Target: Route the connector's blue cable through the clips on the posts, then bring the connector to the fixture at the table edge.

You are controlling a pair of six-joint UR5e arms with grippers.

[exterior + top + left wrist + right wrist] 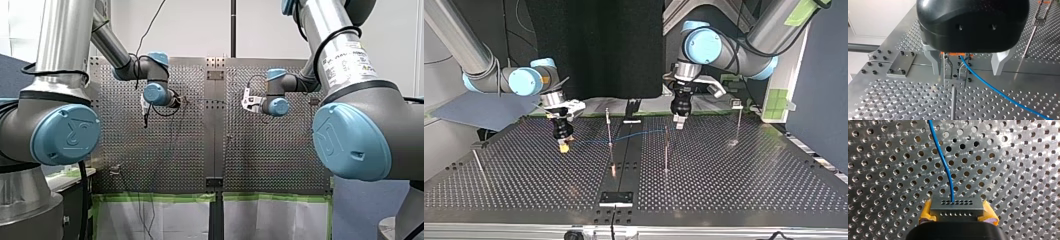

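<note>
Cable (944, 162) looks thin, limp and light; my right gripper (958, 212) clamps the rigid connector (957, 208) by its sides, my left gripper (966, 72) spread apart near the clip (954, 68).

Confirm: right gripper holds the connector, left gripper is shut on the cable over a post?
Not quite. Left gripper is open over the post, not gripping the cable; left wrist view shows it. Right gripper does hold the connector.

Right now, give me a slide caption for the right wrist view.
My right gripper clamps the grey connector between yellow pads, its blue cable trailing ahead over the perforated table.
</note>
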